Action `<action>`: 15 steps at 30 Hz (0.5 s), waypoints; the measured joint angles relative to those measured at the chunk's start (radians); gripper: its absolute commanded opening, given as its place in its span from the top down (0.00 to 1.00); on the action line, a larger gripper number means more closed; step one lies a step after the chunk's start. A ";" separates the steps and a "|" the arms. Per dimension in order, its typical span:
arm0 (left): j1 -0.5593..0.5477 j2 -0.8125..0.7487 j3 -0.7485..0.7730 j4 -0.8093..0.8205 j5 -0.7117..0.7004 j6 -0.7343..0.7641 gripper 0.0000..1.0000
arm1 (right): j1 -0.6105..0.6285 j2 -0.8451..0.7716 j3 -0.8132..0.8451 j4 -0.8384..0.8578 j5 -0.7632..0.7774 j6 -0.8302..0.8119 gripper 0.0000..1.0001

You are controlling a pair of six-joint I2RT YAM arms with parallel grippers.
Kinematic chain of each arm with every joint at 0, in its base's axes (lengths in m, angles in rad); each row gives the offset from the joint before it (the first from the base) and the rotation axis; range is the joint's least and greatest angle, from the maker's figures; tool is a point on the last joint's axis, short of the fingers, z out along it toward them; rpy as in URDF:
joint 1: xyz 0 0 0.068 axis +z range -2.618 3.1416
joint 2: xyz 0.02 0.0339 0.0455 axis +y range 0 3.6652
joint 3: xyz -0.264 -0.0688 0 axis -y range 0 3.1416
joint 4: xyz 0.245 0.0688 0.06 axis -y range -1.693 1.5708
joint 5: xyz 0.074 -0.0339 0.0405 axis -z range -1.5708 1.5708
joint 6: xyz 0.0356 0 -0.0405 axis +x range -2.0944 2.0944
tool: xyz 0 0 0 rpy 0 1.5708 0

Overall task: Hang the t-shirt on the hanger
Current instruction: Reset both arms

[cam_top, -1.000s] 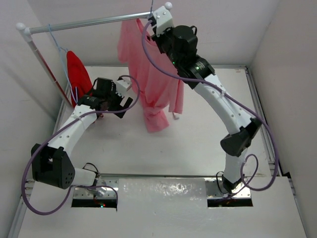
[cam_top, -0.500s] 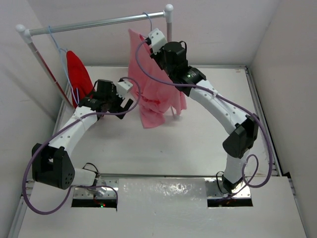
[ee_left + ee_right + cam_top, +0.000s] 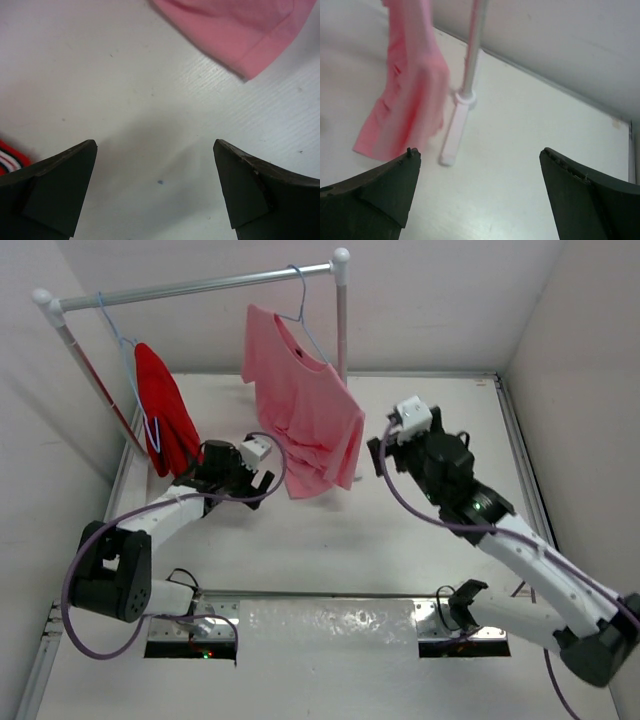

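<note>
- The pink t-shirt (image 3: 305, 410) is seen draped on the hanger (image 3: 299, 298), which is hooked over the rail (image 3: 200, 285) at upper centre of the top view
- The left gripper (image 3: 155, 146) is held wide open and empty over the table (image 3: 125, 100), just beside the t-shirt's hem
- The right gripper (image 3: 480, 151) is likewise spread wide and empty, apart from the t-shirt at centre right
- A red garment (image 3: 160, 405) is hung at upper left

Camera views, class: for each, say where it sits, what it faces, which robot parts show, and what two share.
Top external: above, behind the robot, looking down; both arms, pink t-shirt on the hanger.
Left wrist: on that arm, facing the table; open left gripper.
Right wrist: on that arm, facing the rack post; open right gripper.
Shared: both wrists see the t-shirt.
</note>
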 measured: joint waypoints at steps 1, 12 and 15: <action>0.000 0.003 -0.038 0.047 0.003 -0.010 0.00 | -0.006 -0.074 -0.081 -0.001 0.014 0.024 0.01; 0.001 0.046 -0.190 0.398 -0.040 -0.063 0.00 | -0.548 -0.058 -0.644 0.123 0.209 0.321 0.01; 0.012 0.048 -0.213 0.489 -0.081 -0.080 0.00 | -0.580 -0.016 -0.779 0.204 0.188 0.367 0.01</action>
